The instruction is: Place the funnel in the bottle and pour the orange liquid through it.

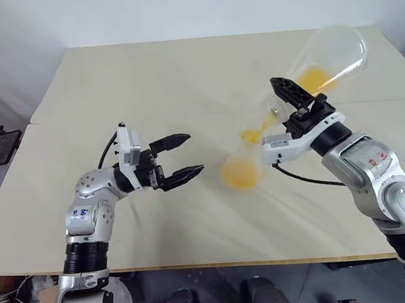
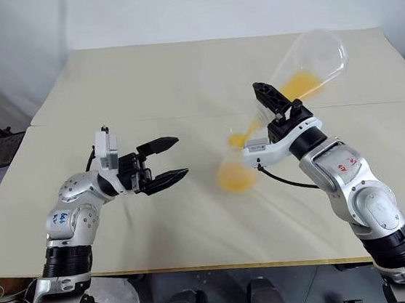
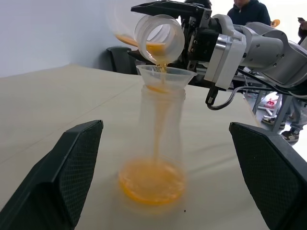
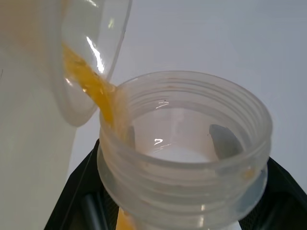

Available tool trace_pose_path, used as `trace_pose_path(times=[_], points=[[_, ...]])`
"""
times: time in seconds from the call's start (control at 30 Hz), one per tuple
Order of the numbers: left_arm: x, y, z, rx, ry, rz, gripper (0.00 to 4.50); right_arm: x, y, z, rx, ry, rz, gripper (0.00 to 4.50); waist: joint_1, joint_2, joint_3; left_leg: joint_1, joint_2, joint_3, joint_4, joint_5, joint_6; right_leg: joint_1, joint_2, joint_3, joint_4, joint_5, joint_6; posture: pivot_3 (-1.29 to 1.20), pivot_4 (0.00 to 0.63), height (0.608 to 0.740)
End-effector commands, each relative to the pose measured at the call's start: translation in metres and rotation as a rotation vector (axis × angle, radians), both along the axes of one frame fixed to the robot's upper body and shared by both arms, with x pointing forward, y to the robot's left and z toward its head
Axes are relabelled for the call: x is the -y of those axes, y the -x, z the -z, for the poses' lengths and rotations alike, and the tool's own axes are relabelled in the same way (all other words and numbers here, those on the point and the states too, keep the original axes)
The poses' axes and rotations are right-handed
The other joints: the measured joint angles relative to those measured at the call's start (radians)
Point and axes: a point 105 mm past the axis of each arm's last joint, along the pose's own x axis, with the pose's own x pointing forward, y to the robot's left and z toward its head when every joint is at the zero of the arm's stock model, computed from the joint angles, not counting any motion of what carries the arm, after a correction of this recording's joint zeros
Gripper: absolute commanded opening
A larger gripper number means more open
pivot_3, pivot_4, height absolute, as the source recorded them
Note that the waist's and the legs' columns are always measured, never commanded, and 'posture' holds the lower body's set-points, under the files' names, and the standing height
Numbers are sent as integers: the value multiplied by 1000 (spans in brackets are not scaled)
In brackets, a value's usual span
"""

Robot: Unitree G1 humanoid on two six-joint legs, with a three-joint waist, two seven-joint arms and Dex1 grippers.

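Nearest in the head view, the left gripper hovers with fingers spread wide and empty, beside the bottle on the surface. Opposite, the right gripper has its fingers clamped on the neck of the large flask, tipped mouth-down.

From the left wrist, one funnel sits in the one bottle's neck, and orange liquid streams through, pooling at the bottom.

From the right wrist, liquid runs along the flask's wall toward its threaded mouth.

Funnel placement looks done; pouring seems roughly midway, with liquid remaining in the single flask.
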Motion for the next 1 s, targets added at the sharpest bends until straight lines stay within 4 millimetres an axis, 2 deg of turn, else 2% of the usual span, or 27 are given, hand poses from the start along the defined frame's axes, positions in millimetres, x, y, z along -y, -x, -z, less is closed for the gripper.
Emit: trace_pose_path(times=[0.03, 1.0], points=[[1, 5, -9, 41, 22, 14, 4500, 4, 4, -19, 81, -3, 12, 2492, 0, 0, 0, 0, 0, 0, 0, 0, 0, 0, 0, 0, 0, 0, 0, 0, 150, 740], [5, 5, -8, 38, 32, 17, 4500, 6, 3, -20, 112, 7, 14, 2492, 0, 0, 0, 0, 0, 0, 0, 0, 0, 0, 0, 0, 0, 0, 0, 0, 150, 740]])
